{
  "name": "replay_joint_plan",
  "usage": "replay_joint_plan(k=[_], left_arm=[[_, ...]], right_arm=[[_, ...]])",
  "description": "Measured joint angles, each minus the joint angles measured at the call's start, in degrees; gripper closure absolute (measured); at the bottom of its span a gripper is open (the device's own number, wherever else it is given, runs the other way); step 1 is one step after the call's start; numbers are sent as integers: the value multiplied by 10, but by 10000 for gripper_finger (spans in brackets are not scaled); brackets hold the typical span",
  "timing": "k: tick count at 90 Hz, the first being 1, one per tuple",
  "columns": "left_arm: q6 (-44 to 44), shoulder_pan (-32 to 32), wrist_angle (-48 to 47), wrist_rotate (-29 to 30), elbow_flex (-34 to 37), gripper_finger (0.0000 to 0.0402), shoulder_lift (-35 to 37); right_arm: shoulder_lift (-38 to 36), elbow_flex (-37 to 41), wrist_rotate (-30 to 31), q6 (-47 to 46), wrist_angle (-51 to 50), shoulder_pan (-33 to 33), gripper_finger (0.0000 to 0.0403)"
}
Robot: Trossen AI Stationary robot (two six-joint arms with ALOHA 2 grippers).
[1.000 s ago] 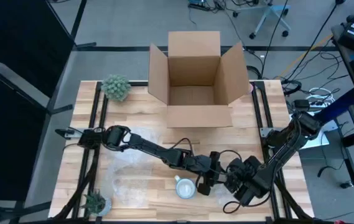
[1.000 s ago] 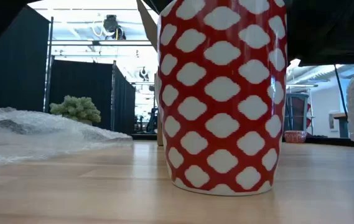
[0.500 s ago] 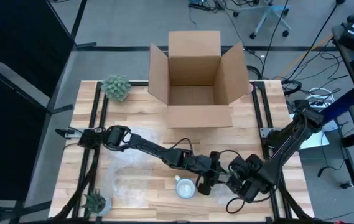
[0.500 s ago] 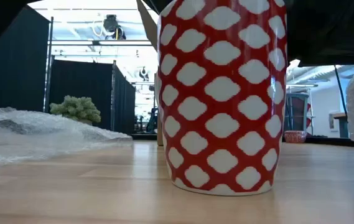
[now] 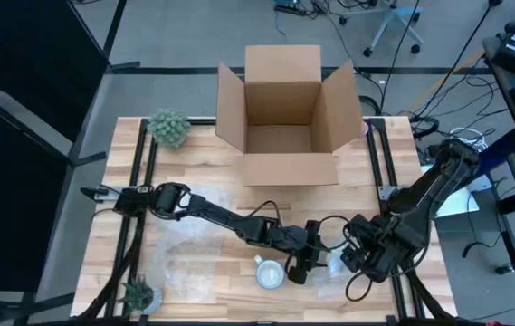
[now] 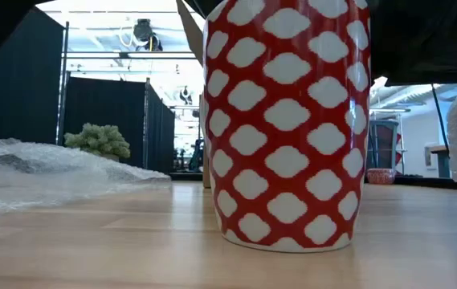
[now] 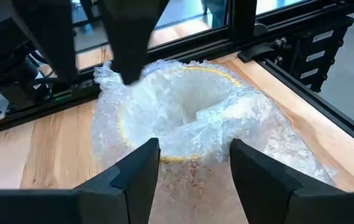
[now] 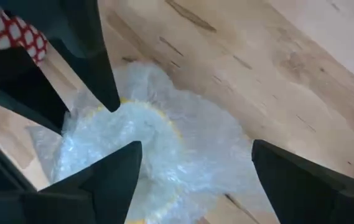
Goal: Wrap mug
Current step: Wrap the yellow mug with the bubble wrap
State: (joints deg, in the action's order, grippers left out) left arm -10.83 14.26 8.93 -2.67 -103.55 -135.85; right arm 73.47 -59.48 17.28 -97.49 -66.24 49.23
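A red mug with white spots (image 5: 269, 273) (image 6: 286, 120) stands upright on its base near the table's front edge; it also shows in the right wrist view (image 8: 15, 34). Right of it lies a bundle of bubble wrap (image 5: 333, 263) (image 7: 183, 118) (image 8: 139, 149), with a yellow rim showing through. My left gripper (image 5: 311, 263) (image 7: 195, 155) is open between the mug and the bundle, pointing at the bundle. My right gripper (image 5: 352, 254) (image 8: 196, 149) is open over the bundle's right side. My left gripper has its open fingers (image 7: 147, 163) at the edge of the bubble wrap spread on the table; I cannot tell whether they touch it. My right gripper has its fingers (image 8: 111, 174) wide apart on either side of the bundle from above; whether a tip touches the wrap, I cannot tell.
An open cardboard box (image 5: 281, 118) stands at the far middle. A loose sheet of bubble wrap (image 5: 185, 249) (image 6: 35, 172) lies left of the mug. Small plants stand at the far left (image 5: 168, 127) and the near left corner (image 5: 139, 292).
My right gripper has drawn back from the table's near edge toward the far edge, and its wrist has turned over the bundle. The mug and my left arm have kept still.
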Motion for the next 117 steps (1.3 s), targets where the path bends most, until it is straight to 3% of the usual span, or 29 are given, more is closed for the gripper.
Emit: replay_joint_plan(k=[22, 74, 87, 117], left_arm=[[0, 0, 0, 0, 0, 222, 0], [-1, 0, 0, -1, 0, 222, 0], [-1, 0, 0, -1, 0, 222, 0], [-1, 0, 0, -1, 0, 222, 0]], right_arm=[[-43, -1, -9, -17, -6, 4, 110], [-39, 13, 8, -15, -43, 4, 110], [-39, 49, 7, -23, 0, 4, 110], [-31, 176, 8, -56, 201, 4, 110]])
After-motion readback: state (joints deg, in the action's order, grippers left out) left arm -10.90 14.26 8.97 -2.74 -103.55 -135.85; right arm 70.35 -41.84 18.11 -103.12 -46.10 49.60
